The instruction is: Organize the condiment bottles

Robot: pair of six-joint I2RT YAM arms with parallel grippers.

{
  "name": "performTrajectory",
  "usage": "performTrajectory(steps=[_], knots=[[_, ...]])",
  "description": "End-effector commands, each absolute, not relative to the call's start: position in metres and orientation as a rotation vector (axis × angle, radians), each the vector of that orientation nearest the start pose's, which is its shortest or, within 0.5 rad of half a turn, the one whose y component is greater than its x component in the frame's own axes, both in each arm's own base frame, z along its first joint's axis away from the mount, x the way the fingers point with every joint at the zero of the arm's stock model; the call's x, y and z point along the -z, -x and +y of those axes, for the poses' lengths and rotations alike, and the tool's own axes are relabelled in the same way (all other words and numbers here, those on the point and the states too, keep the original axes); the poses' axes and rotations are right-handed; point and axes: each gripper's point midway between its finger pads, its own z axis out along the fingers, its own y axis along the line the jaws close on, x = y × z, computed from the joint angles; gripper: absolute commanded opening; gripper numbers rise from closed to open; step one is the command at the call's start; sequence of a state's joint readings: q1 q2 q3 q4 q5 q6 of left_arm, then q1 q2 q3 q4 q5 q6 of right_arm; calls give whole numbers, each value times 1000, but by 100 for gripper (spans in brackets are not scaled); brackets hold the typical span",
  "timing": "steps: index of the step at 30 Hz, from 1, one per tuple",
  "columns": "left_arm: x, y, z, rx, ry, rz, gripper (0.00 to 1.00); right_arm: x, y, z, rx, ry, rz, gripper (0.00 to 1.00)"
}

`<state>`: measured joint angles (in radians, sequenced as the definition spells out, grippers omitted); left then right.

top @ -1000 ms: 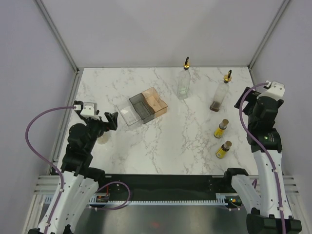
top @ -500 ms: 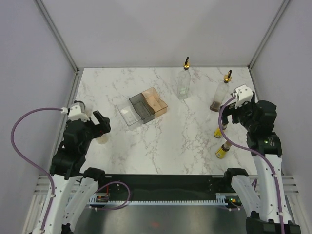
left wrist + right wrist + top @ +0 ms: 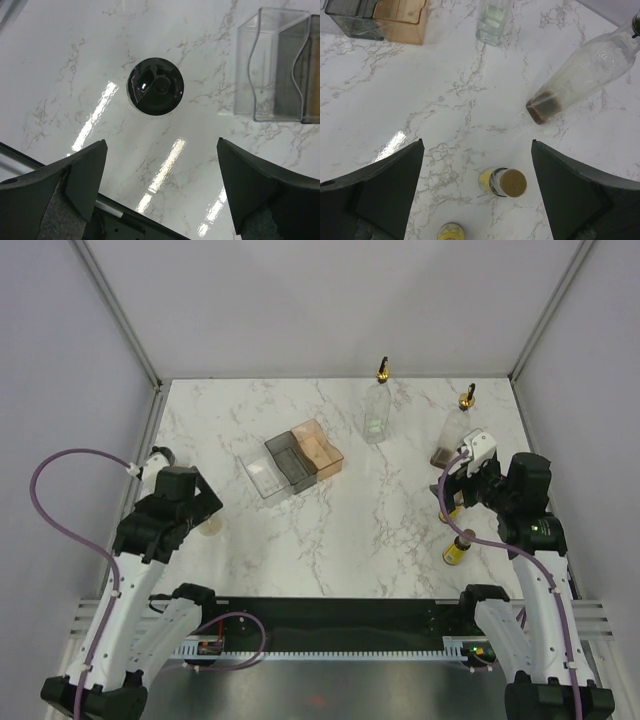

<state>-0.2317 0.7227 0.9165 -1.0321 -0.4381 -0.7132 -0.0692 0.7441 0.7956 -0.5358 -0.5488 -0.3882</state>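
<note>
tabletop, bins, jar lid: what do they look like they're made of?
Tabletop: glossy marble or marble-look laminate; grey veins and sharp light reflections.
Bins: probably hard plastic, clear or tinted; the walls are see-through.
Jar lid: glossy black, likely plastic; bright highlights on it.

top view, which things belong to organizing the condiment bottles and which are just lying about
Job: middle tall bottle, right tall bottle, far yellow bottle, near yellow bottle, black-lidded jar, clear bin, grey bin, orange bin.
Lying about: nothing that I can see.
</note>
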Motion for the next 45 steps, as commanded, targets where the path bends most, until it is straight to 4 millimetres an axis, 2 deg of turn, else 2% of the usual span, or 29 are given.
performTrajectory(steps=[1,7,11,22,28,34,35,37,38,41,43,45], knots=[[-175,-196,11,-136,864,2211,100,-236,-261,67,-281,681,1801,98],[-145,-210,4,-173,878,2309,99,-234,-257,67,-268,691,1788,98],[-134,-217,4,-200,903,2326,97,-233,-255,66,-262,689,1788,98],[-118,-242,10,-222,940,2356,96,-236,-249,67,-256,698,1780,98],[-106,-253,23,-262,985,2363,92,-237,-247,67,-253,707,1774,98],[-103,-256,29,-281,987,2352,66,-235,-247,67,-254,711,1777,98],[-105,-258,31,-281,983,2341,55,-235,-247,68,-257,713,1778,98],[-107,-259,33,-289,968,2332,41,-235,-247,68,-256,712,1780,98],[-108,-259,34,-294,952,2333,27,-235,-246,67,-254,712,1778,98],[-116,-262,35,-288,893,2327,9,-235,-247,67,-252,712,1779,98],[-130,-269,30,-238,777,2318,3,-234,-247,67,-253,710,1784,98],[-141,-277,20,-160,636,2320,2,-233,-247,67,-254,712,1784,98]])
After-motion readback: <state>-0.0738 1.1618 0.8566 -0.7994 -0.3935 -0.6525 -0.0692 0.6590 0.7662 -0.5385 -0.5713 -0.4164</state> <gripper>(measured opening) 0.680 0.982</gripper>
